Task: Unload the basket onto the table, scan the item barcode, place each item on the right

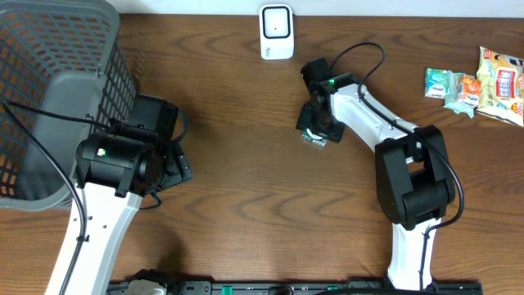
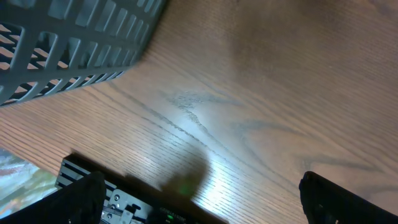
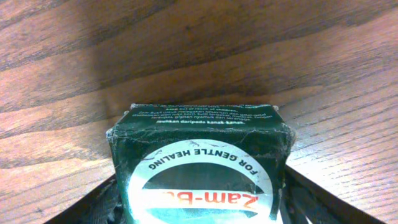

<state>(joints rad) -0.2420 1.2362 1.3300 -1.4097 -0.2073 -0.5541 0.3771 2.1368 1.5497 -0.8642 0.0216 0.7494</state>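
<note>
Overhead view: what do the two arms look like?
Both the left arm and right arm have white links, bulky black joint housings and loose black cables. Each shows a small green light. The left fingers are black.

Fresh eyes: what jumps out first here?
The dark green cardboard Zam-Buk box fills the right wrist view, sitting between the right jaws. Overhead, a big grey plastic mesh basket dominates the top-left corner, and a small white scanner stands at the top centre edge.
</note>
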